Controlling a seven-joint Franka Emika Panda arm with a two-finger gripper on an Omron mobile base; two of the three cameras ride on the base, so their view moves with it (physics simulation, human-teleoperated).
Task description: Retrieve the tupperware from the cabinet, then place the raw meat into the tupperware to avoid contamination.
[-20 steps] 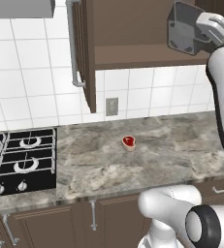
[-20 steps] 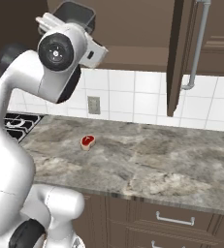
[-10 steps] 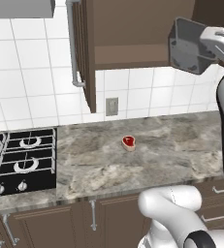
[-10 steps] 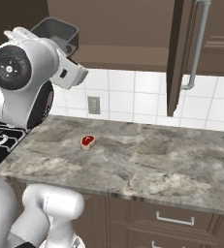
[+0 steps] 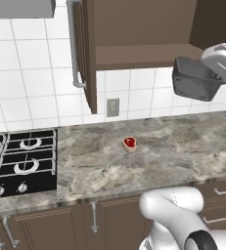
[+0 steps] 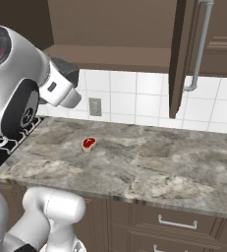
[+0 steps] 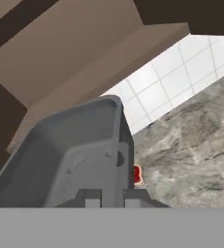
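Cabinet point(image 5: 134, 29) is seen open above the counter point(image 5: 183, 151), its door point(image 5: 87, 53) swung out edge-on with the long silver handle point(image 5: 74, 44) showing; the shelf inside looks bare. Stove point(image 5: 19, 161) sits at the counter's left end, an outlet point(image 5: 113, 107) on the tiled wall. Step in hand, by judgement: retrieval is done and the transfer down to the counter is under way; the meat is not yet placed. Tupperware point(image 5: 195, 79) is held in the air just below and in front of the cabinet shelf, well above the counter, tipped so that its open side faces sideways rather than up. In the hand view the gripper point(image 7: 109, 198) is clamped on one wall of the tupperware point(image 7: 70, 155), one finger each side of the rim. Arm is raised high with the wrist at the right of the left base view, hand pitched toward the counter. Raw meat point(image 5: 129, 143) lies on the counter near its middle, well apart from the tupperware, below and left of it. Next move calls for levelling the tupperware, lowering it to a bare patch beside the meat, and release; then the meat is to be picked up.
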